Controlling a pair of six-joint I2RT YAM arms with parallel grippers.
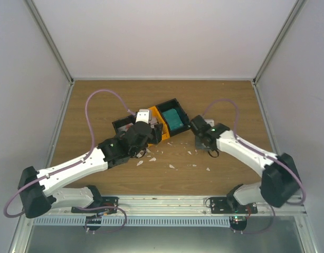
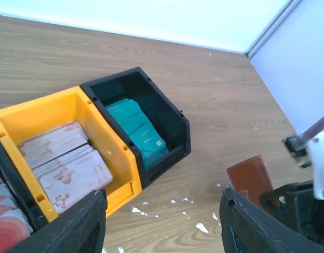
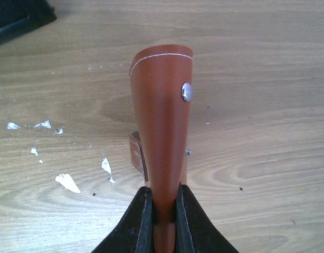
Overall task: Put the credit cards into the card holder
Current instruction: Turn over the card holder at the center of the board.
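Note:
My right gripper [image 3: 163, 211] is shut on the card holder [image 3: 162, 121], a reddish-brown leather wallet with a metal snap, and holds it on edge over the wood. In the left wrist view the card holder [image 2: 251, 179] shows at the right, beside the right arm. My left gripper [image 2: 164, 226] is open with nothing between its fingers [image 2: 72, 229], just in front of the bins. Teal credit cards [image 2: 141, 132] lie in the black bin [image 2: 167, 113]. White-pinkish cards [image 2: 67, 163] fill the orange bin [image 2: 51, 113]. Red-patterned cards [image 2: 6, 221] show at the far left.
From above, the bins [image 1: 172, 105] stand in a row at mid-table, with the left gripper [image 1: 145, 120] over them and the right gripper [image 1: 200, 130] beside them. Small white scraps [image 1: 172, 166] are scattered on the wooden table. White walls enclose the table.

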